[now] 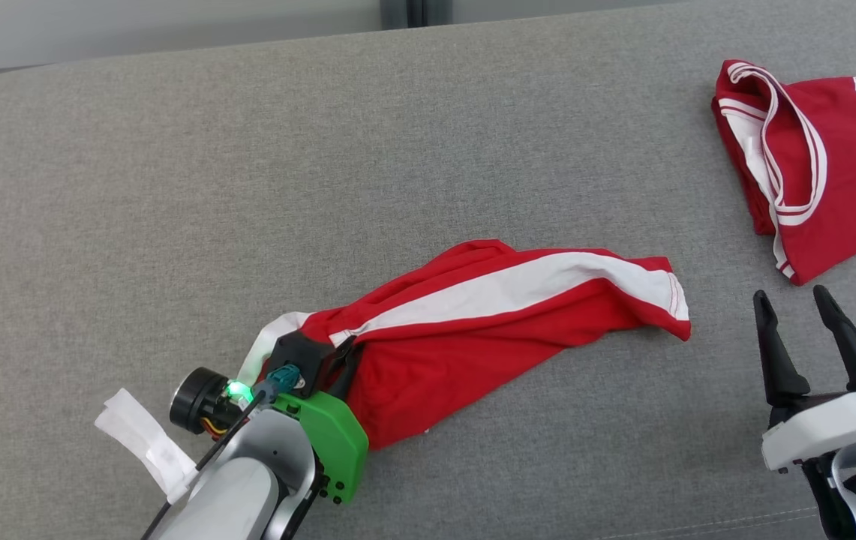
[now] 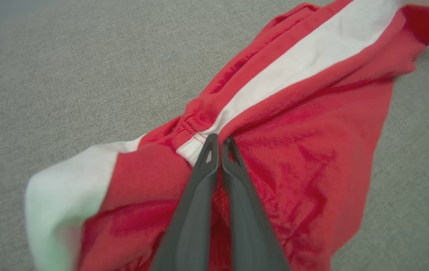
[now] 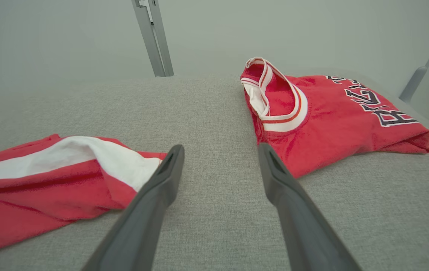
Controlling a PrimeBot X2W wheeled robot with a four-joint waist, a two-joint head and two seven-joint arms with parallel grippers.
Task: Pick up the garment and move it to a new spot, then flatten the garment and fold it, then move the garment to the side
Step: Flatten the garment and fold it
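The garment (image 1: pixel 488 322) is a pair of red shorts with a broad white side stripe, lying crumpled across the middle of the grey padded surface (image 1: pixel 247 187). My left gripper (image 1: pixel 343 358) sits at its lower left end, by the waistband. In the left wrist view the left gripper (image 2: pixel 220 141) has its two dark fingers pressed together, pinching the garment (image 2: pixel 293 131) beside the white stripe. My right gripper (image 1: pixel 789 294) stands open at the lower right, apart from the cloth. In the right wrist view the right gripper (image 3: pixel 220 148) is open over bare surface, with the garment's hem (image 3: pixel 49 177) to its left.
A folded red jersey (image 1: pixel 833 172) with white trim and dark lettering lies at the far right; it shows as the jersey (image 3: pixel 331 113) just beyond my right fingers. The surface's back edge runs along the top, with a metal post (image 3: pixel 154 37) behind it.
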